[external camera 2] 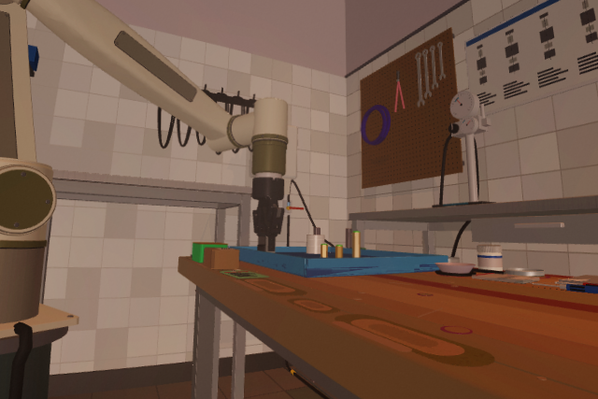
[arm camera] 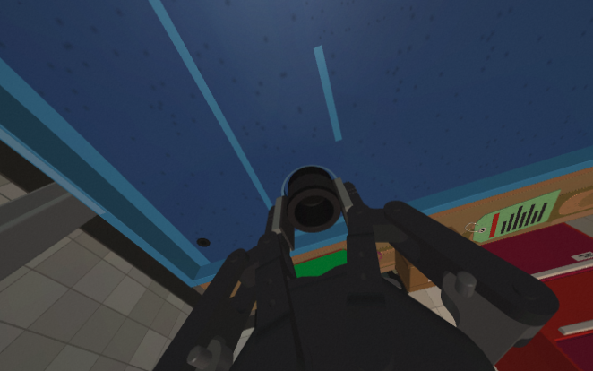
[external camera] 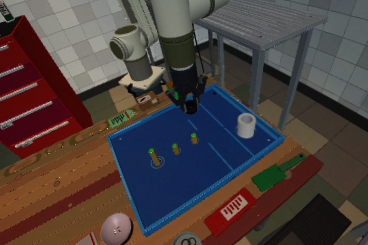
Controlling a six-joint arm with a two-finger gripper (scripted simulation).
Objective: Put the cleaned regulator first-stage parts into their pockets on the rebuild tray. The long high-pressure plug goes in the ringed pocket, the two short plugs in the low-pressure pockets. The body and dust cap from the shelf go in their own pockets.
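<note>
The black dust cap (arm camera: 311,203) sits over a ringed round pocket near the back corner of the blue rebuild tray (external camera: 192,151) and is held by my closed gripper (external camera: 190,107) (external camera 2: 267,245) (arm camera: 311,210). The white regulator body (external camera: 245,125) (external camera 2: 315,243) stands upright in the tray's right part. The long brass plug (external camera: 155,157) (external camera 2: 356,244) stands in the ringed pocket. Two short brass plugs (external camera: 175,148) (external camera: 193,138) stand in a row beside it, apart from each other.
The tray's raised back rim (arm camera: 82,170) runs close beside the cap. A grey metal shelf (external camera: 260,16) stands behind the bench. A red drawer cabinet (external camera: 30,89) is at the left. A green tag (external camera: 121,117), a green tool (external camera: 276,173), a red card (external camera: 232,210) and a pink dish (external camera: 116,229) lie on the bench.
</note>
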